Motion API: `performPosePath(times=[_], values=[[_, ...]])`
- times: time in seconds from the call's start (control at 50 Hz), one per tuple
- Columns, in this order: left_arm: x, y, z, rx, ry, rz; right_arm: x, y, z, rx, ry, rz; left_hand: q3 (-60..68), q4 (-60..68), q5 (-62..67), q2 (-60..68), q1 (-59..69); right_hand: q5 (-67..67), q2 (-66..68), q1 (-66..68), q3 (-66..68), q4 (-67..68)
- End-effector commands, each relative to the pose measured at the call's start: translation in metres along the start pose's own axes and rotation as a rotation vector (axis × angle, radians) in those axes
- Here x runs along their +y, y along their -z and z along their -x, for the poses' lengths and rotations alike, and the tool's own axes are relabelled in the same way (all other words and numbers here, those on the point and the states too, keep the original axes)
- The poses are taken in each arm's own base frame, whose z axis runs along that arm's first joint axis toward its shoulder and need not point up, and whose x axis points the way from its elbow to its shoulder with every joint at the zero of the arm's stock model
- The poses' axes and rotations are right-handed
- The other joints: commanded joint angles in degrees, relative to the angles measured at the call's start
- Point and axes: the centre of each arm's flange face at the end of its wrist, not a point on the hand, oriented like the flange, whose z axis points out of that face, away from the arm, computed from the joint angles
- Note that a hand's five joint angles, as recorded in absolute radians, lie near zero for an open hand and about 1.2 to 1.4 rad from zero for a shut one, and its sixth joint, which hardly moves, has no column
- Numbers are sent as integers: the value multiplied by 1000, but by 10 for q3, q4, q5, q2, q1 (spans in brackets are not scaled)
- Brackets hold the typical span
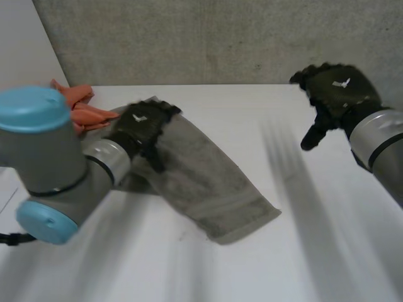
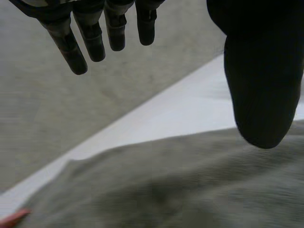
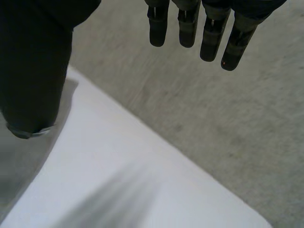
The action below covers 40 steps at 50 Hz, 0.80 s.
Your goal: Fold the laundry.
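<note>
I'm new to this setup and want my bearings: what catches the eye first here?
A grey towel lies rumpled and slanting across the middle of the white table, with the left hand open over its far end. The right hand hangs open above the table's far right side, holding nothing. An orange cloth sits bunched at the far left edge.

Grey-green towel (image 1: 208, 182) in mid-frame, plain, with a faint band running across near its lower end. At the left edge of the frame there's an orange cloth (image 1: 85, 110), one solid colour. The bench (image 1: 264, 264) is white all over. The left hand (image 1: 141, 126) and the right hand (image 1: 337, 88) are both black, with a small white mark on each back. The left arm (image 1: 94, 167) is grey with light-blue caps (image 1: 34, 107), and the wall (image 1: 208, 38) behind is speckled grey.
</note>
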Motion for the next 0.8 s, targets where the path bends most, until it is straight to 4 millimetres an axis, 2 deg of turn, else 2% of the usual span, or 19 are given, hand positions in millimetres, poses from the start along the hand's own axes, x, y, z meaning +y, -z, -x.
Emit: performPosePath(times=[0.02,0.04,0.08,0.16,0.24,0.28,0.36,0.54,0.62,0.7,0.72,0.76,0.8], values=[[2,-6,54,-136,-10,-4,37,12,60,-229,108,165,-14,-9,-19,-9,0,-31,-25,-11,-21,-32],[6,-9,68,-168,-27,9,39,14,68,-254,109,171,-13,-7,-17,-8,2,-31,-25,-11,-21,-32],[16,-14,81,-196,-57,37,43,20,85,-302,104,186,-6,-1,-11,-1,8,-31,-25,-11,-21,-32],[48,-26,108,-236,-164,133,51,26,104,-352,30,218,-6,-1,-11,-1,8,-31,-25,-11,-21,-32],[82,-32,141,-282,-272,244,65,23,116,-365,-104,281,-6,-1,-11,-1,8,-31,-25,-11,-21,-32],[94,-33,146,-282,-293,276,70,21,121,-369,-135,294,-6,-1,-11,-1,8,-31,-25,-11,-21,-32],[112,-38,149,-270,-305,318,79,15,134,-375,-182,291,11,16,6,16,25,-31,-25,-11,-21,-32],[127,-42,146,-243,-297,342,109,6,160,-342,-140,345,108,114,104,113,123,-19,-13,2,-8,-20],[129,-46,144,-236,-301,340,117,2,168,-326,-119,346,224,230,219,229,239,17,23,37,27,16],[127,-49,145,-240,-303,329,121,-2,172,-297,-100,334,426,431,421,431,440,90,96,111,101,89],[126,-50,144,-241,-305,321,121,-3,171,-288,-95,329,555,560,550,559,569,116,122,136,126,115],[124,-51,144,-246,-308,312,121,-5,171,-275,-86,317,680,685,675,684,694,166,172,187,177,165],[121,-53,140,-247,-314,292,120,-8,170,-261,-77,293,680,686,675,685,694,267,273,287,277,266]])
